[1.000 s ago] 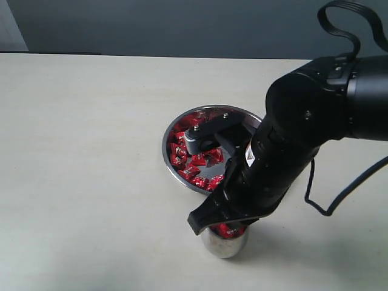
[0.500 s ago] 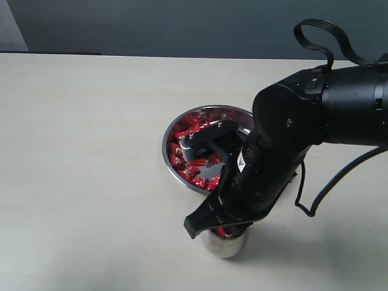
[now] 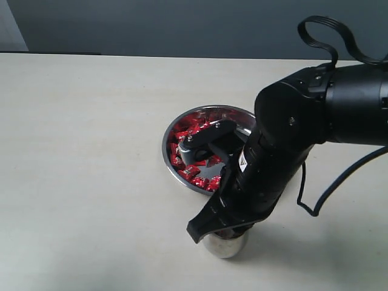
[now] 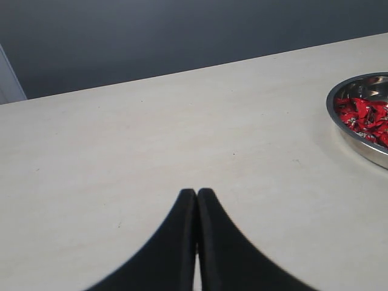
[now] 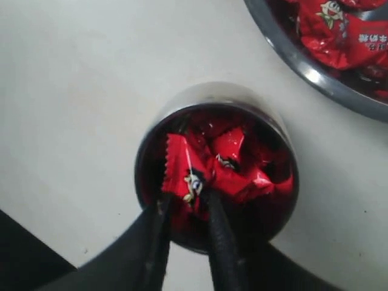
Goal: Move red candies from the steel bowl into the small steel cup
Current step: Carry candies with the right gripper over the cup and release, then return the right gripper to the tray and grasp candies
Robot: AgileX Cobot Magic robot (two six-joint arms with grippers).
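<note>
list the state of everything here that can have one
bowl: upright on the table, partly filled with candies
cup: upright, candies heaped near its rim
left pincer: shut, empty, above bare table
right pincer: jaws apart over the cup, one candy between the tips

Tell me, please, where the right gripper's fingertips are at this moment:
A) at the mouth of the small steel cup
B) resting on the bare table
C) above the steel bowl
A: the right gripper sits at the mouth of the small steel cup, with a red candy between its parted fingertips.
</note>
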